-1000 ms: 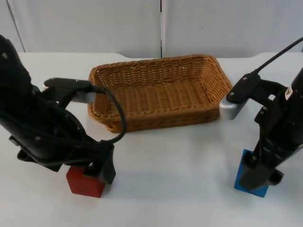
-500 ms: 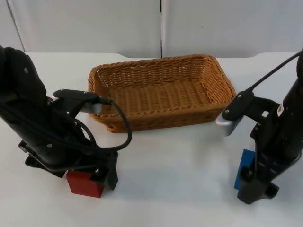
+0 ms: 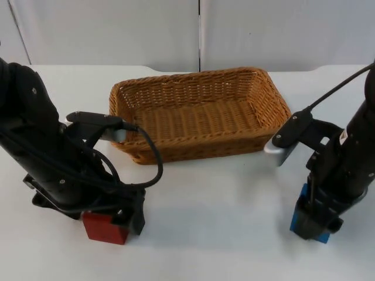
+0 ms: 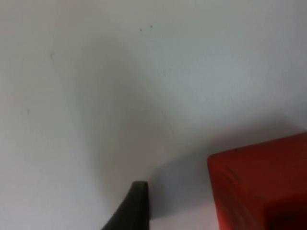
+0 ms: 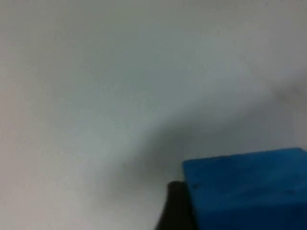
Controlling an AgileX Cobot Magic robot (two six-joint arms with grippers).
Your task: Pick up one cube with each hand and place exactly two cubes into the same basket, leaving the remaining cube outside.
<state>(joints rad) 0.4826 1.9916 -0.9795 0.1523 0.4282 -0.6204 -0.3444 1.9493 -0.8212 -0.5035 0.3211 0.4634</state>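
**Both grippers down at their cubes, basket holds nothing**

You have the left gripper (image 3: 120,219) low at the near left of the table (image 3: 211,199), right over the red cube (image 3: 104,227). From the top view the arm covers much of that cube, so only its front and part of its top show beneath the black fingers. In the left wrist view the red cube (image 4: 261,184) sits on the white surface with a gap between it and the one black fingertip (image 4: 132,208) you can see. The jaws stand apart there, not pressed on the cube.

Your right gripper (image 3: 313,219) is low at the near right, over the blue cube (image 3: 300,218). The top view shows only a strip of blue along the left side of the arm and a little at its foot. In the right wrist view the blue cube (image 5: 247,189) lies hard against the black fingertip (image 5: 177,206); the fingertip looks to be touching its side. You cannot tell from these pictures whether the jaws are clamped on the cube or merely around it.

The basket (image 3: 199,79) stands at the middle of the table towards the wall, between the two arms and well apart from both cubes. Its woven floor is bare.

Both cubes rest on the table, each near the front edge, one at either side.
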